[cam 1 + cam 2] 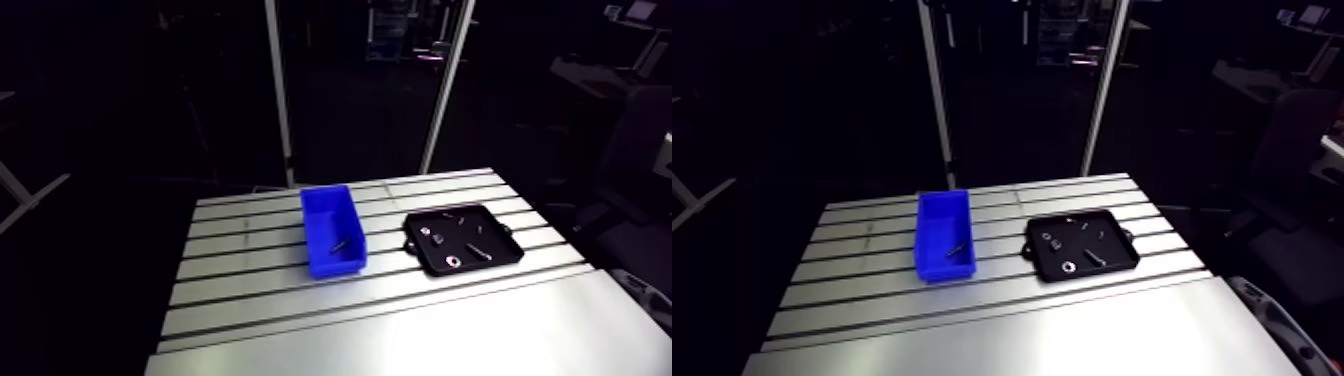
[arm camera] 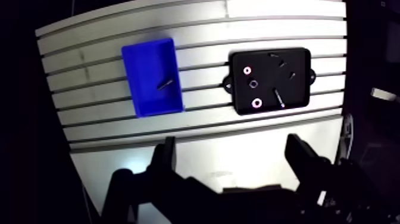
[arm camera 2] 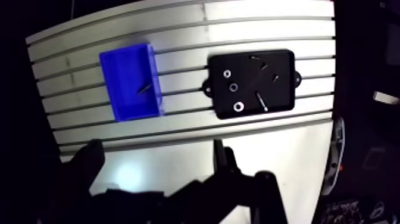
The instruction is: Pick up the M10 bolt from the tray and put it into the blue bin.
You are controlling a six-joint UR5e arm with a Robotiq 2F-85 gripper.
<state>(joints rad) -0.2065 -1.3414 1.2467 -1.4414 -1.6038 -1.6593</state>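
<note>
While the gripper [image 2: 231, 146] hangs high over the near, bare part of the table [image 2: 208, 128], its two dark fingers [image 2: 163, 158] stand wide apart with nothing between them. Wrist view: the blue bin [image 2: 146, 68] and the black tray [image 2: 297, 98] sit ahead of the gripper, side by side across the table slots, apart from each other. One dark bolt [image 2: 166, 84] lies slanted on the bin floor, close to the wall on the tray side; it is the only thing in the bin. On the tray: two pale washers [image 2: 247, 70], one near the bin-side edge and one nearer the gripper; a darker nut [image 2: 253, 84] between them; a second bolt [image 2: 278, 97], longer, with a light tip, lying at an angle toward the gripper-side edge; a few small dark parts [image 2: 292, 75] farther back, too small to identify. The tray has a tab at each short end. Which bolt is the M10 cannot be told; any stamping on the heads, bin or tray is too small to read. The arm view confirms the layout: bin and tray in the middle of the table, both flat on the slats.
</note>
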